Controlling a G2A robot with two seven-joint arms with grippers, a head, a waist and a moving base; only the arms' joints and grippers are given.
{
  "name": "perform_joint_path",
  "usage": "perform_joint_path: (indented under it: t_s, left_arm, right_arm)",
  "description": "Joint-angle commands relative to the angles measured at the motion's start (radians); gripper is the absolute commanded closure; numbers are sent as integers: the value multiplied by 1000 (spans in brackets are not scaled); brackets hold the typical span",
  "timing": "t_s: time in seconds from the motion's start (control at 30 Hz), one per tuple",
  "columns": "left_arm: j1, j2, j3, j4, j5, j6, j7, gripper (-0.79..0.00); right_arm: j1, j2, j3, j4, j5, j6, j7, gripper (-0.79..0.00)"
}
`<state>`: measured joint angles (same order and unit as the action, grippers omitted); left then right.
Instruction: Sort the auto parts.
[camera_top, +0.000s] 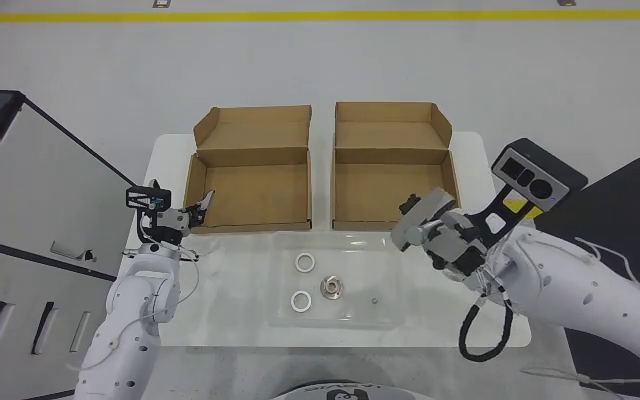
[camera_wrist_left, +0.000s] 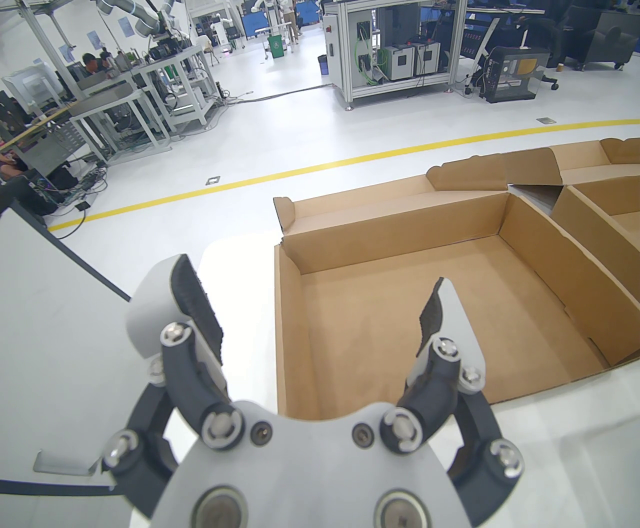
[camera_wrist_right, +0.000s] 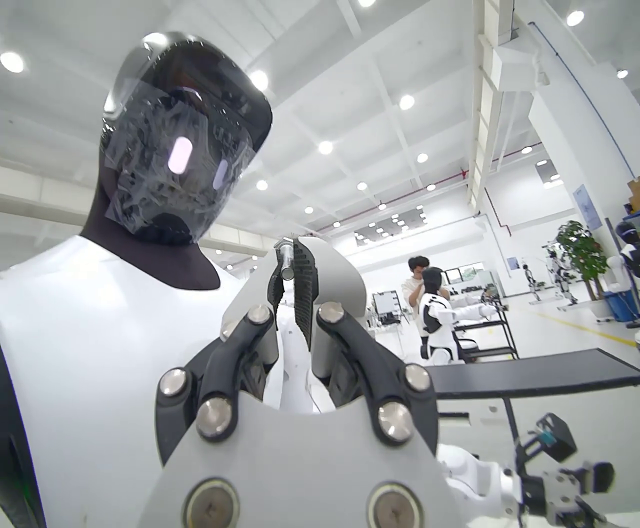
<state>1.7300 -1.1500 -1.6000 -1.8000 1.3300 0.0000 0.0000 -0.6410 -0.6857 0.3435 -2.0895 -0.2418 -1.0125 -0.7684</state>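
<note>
Two open cardboard boxes stand side by side at the back of the table, a left box (camera_top: 250, 195) (camera_wrist_left: 425, 320) and a right box (camera_top: 390, 190); what shows of each is bare. In front of them lies a clear tray (camera_top: 390, 255) holding two white rings (camera_top: 305, 263) (camera_top: 300, 300), a metal hub-like part (camera_top: 331, 289) and a tiny dark piece (camera_top: 373, 298). My left gripper (camera_top: 197, 207) (camera_wrist_left: 312, 295) is open at the left box's front left corner. My right gripper (camera_top: 415, 215) (camera_wrist_right: 287, 257) is tilted upward beside the tray's right end, shut on a small metal bolt (camera_wrist_right: 286, 260).
The white table (camera_top: 170, 160) ends just left of the left box. A dark-edged panel (camera_top: 40, 170) stands off the table's left side. My right wrist's black camera mount is past the right box.
</note>
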Motion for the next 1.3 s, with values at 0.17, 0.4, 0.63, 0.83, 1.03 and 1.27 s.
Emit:
perform_joint_path:
  t_s: [0.17,0.4,0.63,0.83,1.03,1.27]
  left_arm:
    - [0,0,0,0,0,0,0,-785]
    - [0,0,0,0,0,0,0,-785]
    - [0,0,0,0,0,0,0,-785]
    - [0,0,0,0,0,0,0,-785]
    - [0,0,0,0,0,0,0,-785]
    - [0,0,0,0,0,0,0,-785]
  right_arm:
    - [-22,-49,26,-26,48,0,11,0]
    - [-41,-108,40,-17,78,0,29,0]
    - [-42,-113,43,-10,76,0,38,0]
    - [-42,-113,43,-10,76,0,38,0]
    - [-71,-116,56,-23,101,46,97,0]
    - [-126,-112,103,-34,185,177,285,0]
